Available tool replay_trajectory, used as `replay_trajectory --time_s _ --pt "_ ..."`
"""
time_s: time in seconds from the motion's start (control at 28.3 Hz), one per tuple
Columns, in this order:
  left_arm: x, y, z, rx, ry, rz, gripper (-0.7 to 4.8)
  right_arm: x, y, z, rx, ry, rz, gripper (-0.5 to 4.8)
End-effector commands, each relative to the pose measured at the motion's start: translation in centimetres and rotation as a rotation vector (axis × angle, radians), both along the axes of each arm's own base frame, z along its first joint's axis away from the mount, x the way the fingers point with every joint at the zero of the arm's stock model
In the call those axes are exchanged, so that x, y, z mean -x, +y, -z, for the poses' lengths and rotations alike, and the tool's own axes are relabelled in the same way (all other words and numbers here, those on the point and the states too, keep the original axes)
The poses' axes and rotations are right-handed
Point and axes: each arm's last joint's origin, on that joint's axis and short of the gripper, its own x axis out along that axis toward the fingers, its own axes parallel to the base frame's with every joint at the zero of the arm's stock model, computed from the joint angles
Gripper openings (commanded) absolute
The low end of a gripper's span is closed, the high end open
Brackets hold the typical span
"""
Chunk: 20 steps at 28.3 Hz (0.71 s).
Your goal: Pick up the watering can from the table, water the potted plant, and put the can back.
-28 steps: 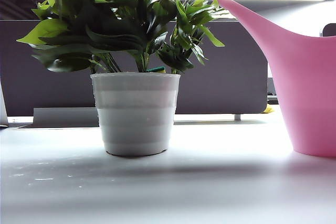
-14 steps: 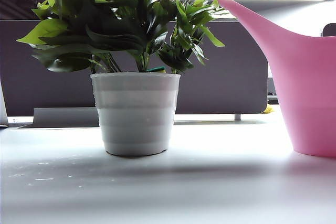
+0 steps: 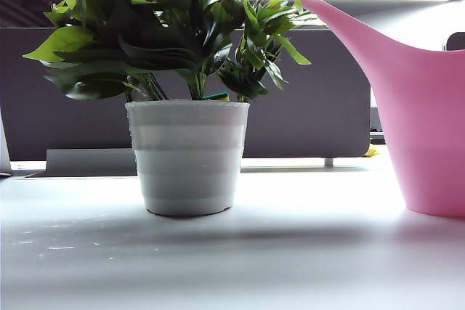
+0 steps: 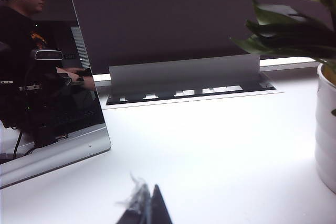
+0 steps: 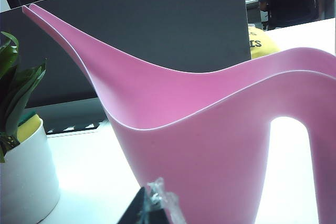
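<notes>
The pink watering can [image 3: 425, 128] stands on the white table [image 3: 290, 252] at the right, its long spout rising toward the plant. The potted plant [image 3: 187, 154], green leaves in a white ribbed pot, stands left of it. Neither gripper shows in the exterior view. In the right wrist view my right gripper [image 5: 153, 205] is shut and empty, low and close in front of the watering can [image 5: 210, 145], apart from it; the pot [image 5: 23, 182] is beside. My left gripper [image 4: 147, 205] is shut over bare table [image 4: 210, 150], the pot [image 4: 326, 129] off to one side.
A dark partition wall [image 3: 312, 99] runs behind the table. A leaning glossy screen [image 4: 47, 77] stands near my left gripper, and a grey cable tray [image 4: 189, 80] lies at the table's back edge. A yellow object [image 5: 260, 43] sits beyond the can.
</notes>
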Motion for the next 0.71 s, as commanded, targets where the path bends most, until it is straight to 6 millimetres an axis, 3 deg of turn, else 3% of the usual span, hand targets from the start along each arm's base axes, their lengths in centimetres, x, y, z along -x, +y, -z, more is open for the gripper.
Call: replay_trajectory --time_s 0.04,0.18,0.35,0.53,0.71 --pt "0.0 0.0 -0.1 -0.001 -0.01 0.001 -0.05 0.1 0.1 -0.2 0.026 -0.028 0.0 -0.09" --pt "0.0 0.0 -0.1 -0.001 -0.01 0.001 -0.05 -0.1 0.2 0.4 0.085 -0.026 0.009 -0.09" --pt "0.0 0.0 -0.1 -0.001 -0.01 0.001 -0.05 -0.5 0.6 1.8 0.077 0.047 0.217 -0.08" --pt "0.0 0.0 -0.1 -0.001 -0.01 0.004 -0.05 -0.4 1.0 1.8 0.068 0.053 0.372 -0.08" --pt "0.0 0.0 -0.1 -0.001 -0.01 0.004 -0.05 -0.3 1.6 1.5 0.093 0.027 0.332 -0.08"
